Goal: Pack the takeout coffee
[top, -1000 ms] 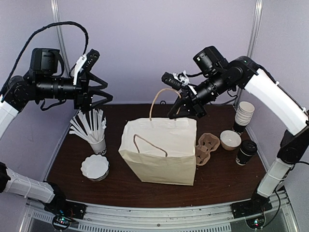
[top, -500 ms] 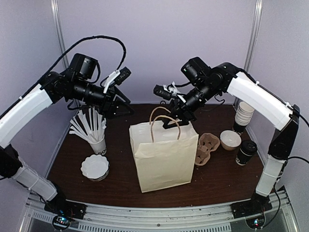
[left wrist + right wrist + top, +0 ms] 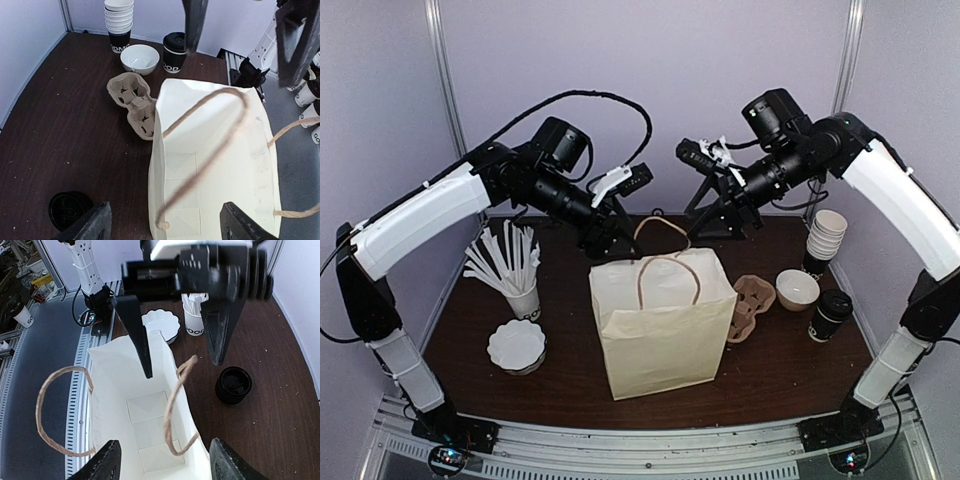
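The takeout coffee (image 3: 831, 315), a dark cup with a black domed lid, stands at the right of the table and also shows in the left wrist view (image 3: 175, 52). The white paper bag (image 3: 660, 320) stands upright in the middle, mouth open and empty inside, its rope handles loose. My left gripper (image 3: 608, 238) hovers open over the bag's back left rim (image 3: 165, 231). My right gripper (image 3: 718, 224) hangs open above the bag's back right (image 3: 165, 466), with a handle (image 3: 175, 405) slack below it and nothing held.
A cardboard cup carrier (image 3: 750, 300), a white bowl (image 3: 797, 288) and a stack of lidless cups (image 3: 825, 240) sit right of the bag. A cup of straws (image 3: 515, 270) and a fluted white dish (image 3: 516, 345) stand at the left. A black lid (image 3: 233, 385) lies behind the bag.
The bag has gone from slumped to upright. My right gripper has opened, let go of the handle and pulled back to the right. My left arm has swung in to the bag.
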Robot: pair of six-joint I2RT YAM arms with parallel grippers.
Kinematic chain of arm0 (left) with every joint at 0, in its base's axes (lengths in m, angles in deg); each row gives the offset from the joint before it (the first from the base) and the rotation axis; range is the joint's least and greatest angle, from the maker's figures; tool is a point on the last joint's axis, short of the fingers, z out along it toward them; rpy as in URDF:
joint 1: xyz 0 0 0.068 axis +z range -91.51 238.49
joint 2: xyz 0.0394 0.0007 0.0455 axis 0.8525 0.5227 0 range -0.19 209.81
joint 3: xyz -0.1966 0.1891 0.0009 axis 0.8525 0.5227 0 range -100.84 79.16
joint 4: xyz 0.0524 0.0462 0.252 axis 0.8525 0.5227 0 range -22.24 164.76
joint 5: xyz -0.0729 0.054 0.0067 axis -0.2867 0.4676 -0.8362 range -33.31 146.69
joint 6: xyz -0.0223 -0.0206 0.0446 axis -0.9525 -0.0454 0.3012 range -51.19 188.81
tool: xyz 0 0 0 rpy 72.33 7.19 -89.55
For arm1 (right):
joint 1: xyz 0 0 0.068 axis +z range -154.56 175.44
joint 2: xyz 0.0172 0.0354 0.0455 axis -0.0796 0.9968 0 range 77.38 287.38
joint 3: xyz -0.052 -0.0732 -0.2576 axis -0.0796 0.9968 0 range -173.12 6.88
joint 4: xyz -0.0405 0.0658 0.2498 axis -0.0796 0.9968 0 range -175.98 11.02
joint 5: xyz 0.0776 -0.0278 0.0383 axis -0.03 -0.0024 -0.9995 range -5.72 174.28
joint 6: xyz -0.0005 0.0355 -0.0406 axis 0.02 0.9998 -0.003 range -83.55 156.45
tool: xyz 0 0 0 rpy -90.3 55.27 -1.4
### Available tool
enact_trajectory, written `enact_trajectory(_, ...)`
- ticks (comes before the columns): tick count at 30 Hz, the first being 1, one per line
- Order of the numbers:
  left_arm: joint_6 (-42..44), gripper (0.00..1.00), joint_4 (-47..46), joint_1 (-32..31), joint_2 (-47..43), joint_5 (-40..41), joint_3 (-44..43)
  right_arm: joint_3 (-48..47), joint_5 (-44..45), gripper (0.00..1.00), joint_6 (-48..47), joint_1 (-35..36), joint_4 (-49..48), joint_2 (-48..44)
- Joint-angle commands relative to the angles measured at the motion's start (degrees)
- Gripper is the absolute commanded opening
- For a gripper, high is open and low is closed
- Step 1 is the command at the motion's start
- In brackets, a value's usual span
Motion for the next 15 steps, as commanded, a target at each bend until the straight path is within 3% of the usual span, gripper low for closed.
enact_trajectory(1,3.26,0.78,4.59,-2.35,4.42,-2.43,-5.38,-0.33,1.33,0.65,-0.64,-1.44,2.00,-3.51)
enact_trajectory(9,1.08,0.68,8.35,-2.87,12.37,3.28,-13.43,8.94,-1.57,0.64,-0.87,-8.98,2.19,-9.22)
enact_trajectory(15,1.03,0.45,11.18,-2.87,14.27,0.33,-15.30,17.35,-1.74,0.60,-0.71,-17.99,3.06,-11.73)
